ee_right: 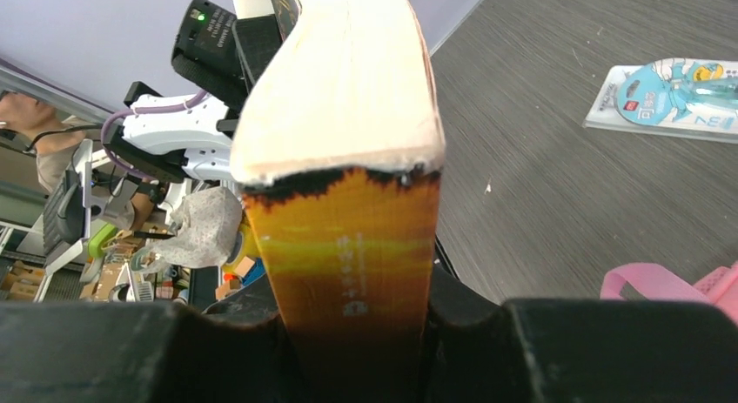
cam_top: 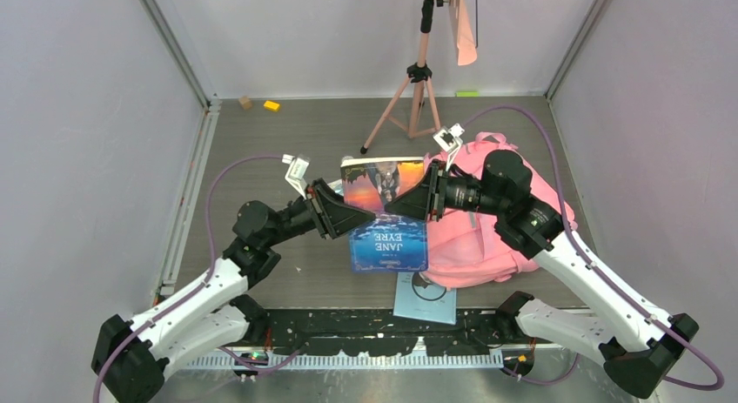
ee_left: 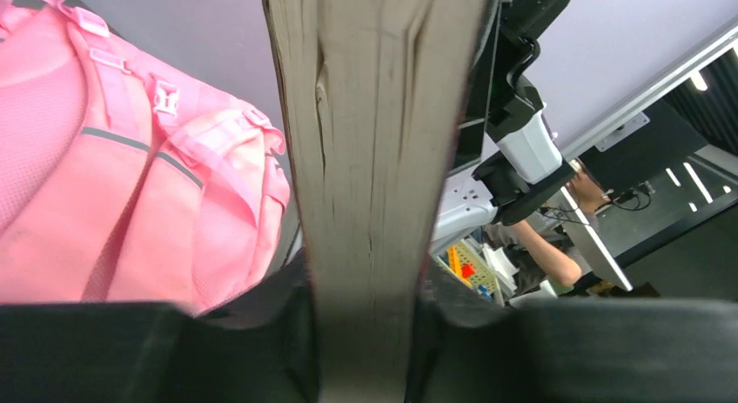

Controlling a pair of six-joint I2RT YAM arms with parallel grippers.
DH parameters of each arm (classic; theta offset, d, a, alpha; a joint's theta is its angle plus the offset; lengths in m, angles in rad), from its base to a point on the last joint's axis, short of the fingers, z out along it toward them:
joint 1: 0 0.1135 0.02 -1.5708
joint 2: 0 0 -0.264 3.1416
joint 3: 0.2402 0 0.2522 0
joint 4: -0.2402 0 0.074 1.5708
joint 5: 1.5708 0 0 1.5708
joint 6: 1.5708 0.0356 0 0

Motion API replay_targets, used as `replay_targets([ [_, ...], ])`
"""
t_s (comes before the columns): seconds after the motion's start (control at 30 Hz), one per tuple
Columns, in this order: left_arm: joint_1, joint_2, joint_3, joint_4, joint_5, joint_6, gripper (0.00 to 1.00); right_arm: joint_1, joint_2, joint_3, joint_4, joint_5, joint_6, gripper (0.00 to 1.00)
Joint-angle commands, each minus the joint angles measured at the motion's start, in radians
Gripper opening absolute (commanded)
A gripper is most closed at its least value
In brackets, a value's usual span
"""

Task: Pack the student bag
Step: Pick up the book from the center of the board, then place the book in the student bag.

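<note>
left gripper (cam_top: 345, 213): reaching in from 8 o'clock, jaws clamping the book's (cam_top: 387, 213) page edge
book: hanging flat between both grippers above the table (cam_top: 261, 142)
right gripper (cam_top: 409, 203): coming in from 4 o'clock, jaws gripping the book's spine end
student bag (cam_top: 487, 238): lying at 3 o'clock of the book, under the right arm
packet (cam_top: 426, 297): lying at 10 o'clock
tripod (cam_top: 409, 98): standing at 12 o'clock, grey walls surrounding

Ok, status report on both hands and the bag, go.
Left hand and right hand both clamped on book. Student bag flat on table, book not in. Nothing blocking.
</note>
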Motion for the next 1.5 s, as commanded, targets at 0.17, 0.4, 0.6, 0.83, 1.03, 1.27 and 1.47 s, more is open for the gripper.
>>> replay_targets([
  [0.17, 0.001, -0.082, -0.055, -0.034, -0.107, 0.006, 0.00, 0.004, -0.042, 0.117, -0.054, 0.162, -0.107, 0.16],
  [0.4, 0.031, -0.162, 0.022, -0.667, -0.520, 0.101, 0.00, 0.004, -0.008, 0.111, -0.367, 0.505, -0.232, 0.85],
  [0.6, 0.270, -0.120, -0.028, -0.668, -0.309, -0.062, 0.00, 0.045, -0.015, -0.020, -0.402, 0.657, -0.206, 0.99],
  [0.83, 0.418, -0.113, 0.022, -0.763, -0.264, 0.020, 0.00, 0.288, 0.108, -0.060, -0.410, 0.935, -0.267, 0.99],
  [1.03, 0.461, -0.141, 0.074, -0.870, -0.316, 0.102, 0.00, 0.451, 0.315, -0.008, -0.464, 1.144, -0.303, 0.99],
  [1.27, 0.473, -0.127, 0.057, -0.866, -0.278, 0.106, 0.00, 0.529, 0.493, 0.041, -0.554, 1.275, -0.309, 0.99],
  [1.47, 0.480, -0.118, 0.030, -0.813, -0.244, 0.075, 0.00, 0.579, 0.614, 0.068, -0.646, 1.438, -0.277, 0.99],
])
